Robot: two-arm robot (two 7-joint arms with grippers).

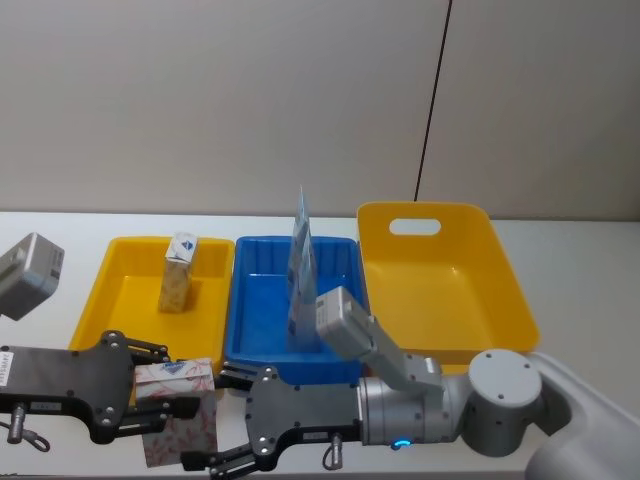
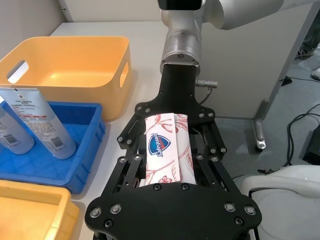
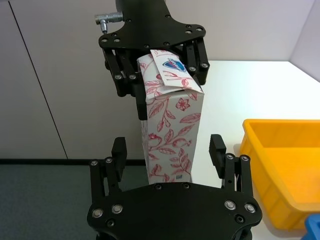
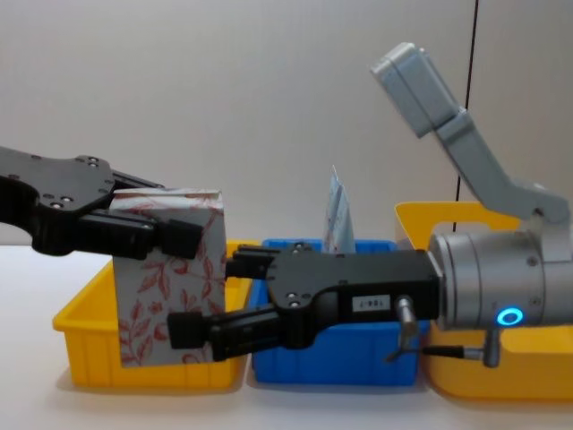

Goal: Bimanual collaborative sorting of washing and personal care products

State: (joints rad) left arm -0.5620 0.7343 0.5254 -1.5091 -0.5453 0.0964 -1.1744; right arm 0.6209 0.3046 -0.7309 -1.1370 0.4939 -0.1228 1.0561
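Note:
A white-grey carton [image 1: 182,428] with red leaf print stands upright in front of the left yellow bin [image 1: 125,300]. My left gripper [image 1: 185,392] is shut on its folded top, which shows up close in the left wrist view [image 2: 167,160]. My right gripper [image 3: 169,150] is open, with a finger on either side of the carton's [image 3: 172,125] lower half and a gap on both sides. In the chest view it [image 4: 210,300] reaches in from the right. A beige carton [image 1: 180,272] with a blue mark stands in the left yellow bin. Pale blue tubes [image 1: 302,262] lean in the blue bin [image 1: 258,300].
A larger yellow bin [image 1: 440,275] with a handle cut-out sits to the right of the blue bin. The three bins fill the middle of the white table. The table's front edge lies just under both grippers.

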